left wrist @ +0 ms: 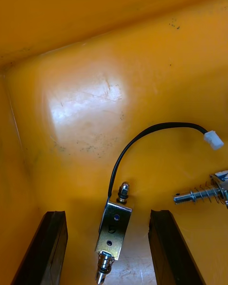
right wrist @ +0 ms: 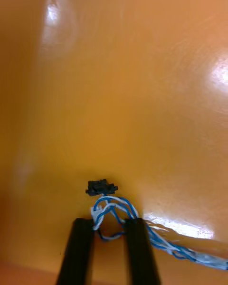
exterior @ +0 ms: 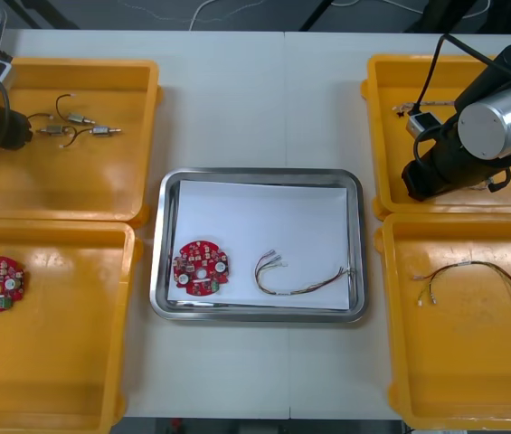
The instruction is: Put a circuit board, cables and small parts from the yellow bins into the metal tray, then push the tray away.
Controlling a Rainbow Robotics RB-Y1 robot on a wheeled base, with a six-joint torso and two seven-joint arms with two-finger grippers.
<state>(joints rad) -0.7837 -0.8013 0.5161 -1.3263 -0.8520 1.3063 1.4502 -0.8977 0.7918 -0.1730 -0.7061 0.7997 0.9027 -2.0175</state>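
Light table [exterior: 237, 90], front view: metal tray [exterior: 260, 172] holds a circuit board [exterior: 201, 268] and one thin cable [exterior: 300, 277]. Right wrist view: right of the tray, right hand [right wrist: 110, 229] closes on a limp blue and white cable [right wrist: 114, 208] near its plug [right wrist: 101, 187]. Left wrist view: left of the tray, left hand [left wrist: 108, 216] spread astride a small metal part [left wrist: 113, 229], rigid, likely slick; grip its flat sides.

I see yellow bins [exterior: 83, 185], a red circuit board [exterior: 201, 268] in the tray [exterior: 260, 174], which is white inside, and a twisted blue-and-white cable [right wrist: 116, 201].
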